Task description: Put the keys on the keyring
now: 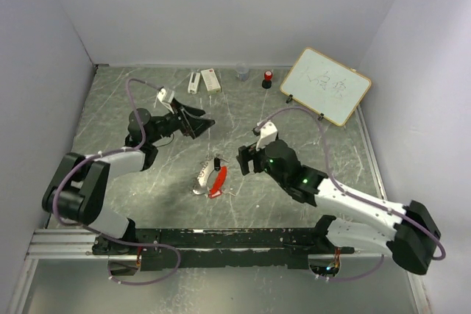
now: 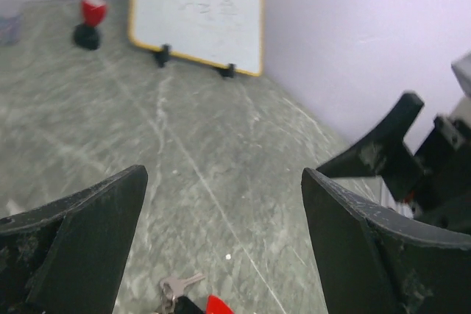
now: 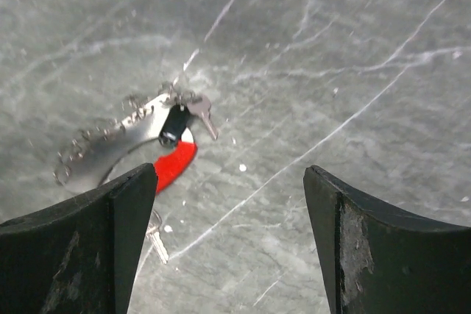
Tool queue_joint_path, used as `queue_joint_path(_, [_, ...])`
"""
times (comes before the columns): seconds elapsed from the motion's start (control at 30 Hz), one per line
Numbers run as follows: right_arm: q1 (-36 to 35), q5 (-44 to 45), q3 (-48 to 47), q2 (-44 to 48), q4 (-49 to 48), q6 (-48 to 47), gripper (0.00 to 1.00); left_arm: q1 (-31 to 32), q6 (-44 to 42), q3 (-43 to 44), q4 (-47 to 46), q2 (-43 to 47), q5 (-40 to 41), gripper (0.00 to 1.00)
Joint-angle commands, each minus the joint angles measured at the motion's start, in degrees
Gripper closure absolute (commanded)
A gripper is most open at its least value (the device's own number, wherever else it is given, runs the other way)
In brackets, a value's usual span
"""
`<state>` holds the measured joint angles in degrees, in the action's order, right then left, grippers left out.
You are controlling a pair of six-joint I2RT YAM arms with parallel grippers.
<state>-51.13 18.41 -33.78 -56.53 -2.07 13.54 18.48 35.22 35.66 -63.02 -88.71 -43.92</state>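
Right gripper (image 3: 228,178): jaws spread wide, nothing held. Left gripper (image 2: 222,174): also wide open and empty.

Right wrist view, working outward from your fingers:
- Near key (image 3: 156,242) lies just beside the inner edge of the finger on the view's left (image 3: 88,240).
- Red fob (image 3: 174,165) is next ahead, just off that same fingertip.
- Keyring (image 3: 110,148): its grey curved piece has its long axis slanting from ahead of that finger up toward the middle of the gap.
- Black tag (image 3: 173,124) and far key (image 3: 204,112) sit at the grey piece's far end, touching it. You cannot tell whether they are threaded on.

Count: two keys, one keyring, one fob, one black tag. A red tag with a white label also shows at the fob's near end.

From above, the cluster lies just off the right fingertips. The left gripper hangs well apart on its far side, so your right arm is the nearer. The whole cluster sits off-centre toward one finger, so a grasp likely calls for a sideways shift first.
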Motion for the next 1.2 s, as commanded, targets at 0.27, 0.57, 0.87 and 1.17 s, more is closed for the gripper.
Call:
queue_joint_path(0.27, [0.3,-14.4,-10.0,-23.6,-8.3,-2.5,0.31,0.5,2.7,-16.5,17.2,14.7,28.8,0.04])
queue_joint_path(0.57, [-0.8,-26.4,-19.7,-37.6,-8.1,-4.9,0.32,0.4,1.2,-18.9,30.1,25.4,38.8,0.0])
queue_joint_path(0.87, [-5.5,-28.3,-22.4,-43.3,-7.1,-6.5,0.44,0.0,2.3,-21.0,32.2,29.1,41.7,0.02])
queue_joint_path(1.17, [-7.7,-28.5,-23.0,-46.6,-7.7,-6.7,0.56,-0.4,2.6,-21.7,32.7,30.3,43.1,0.03])
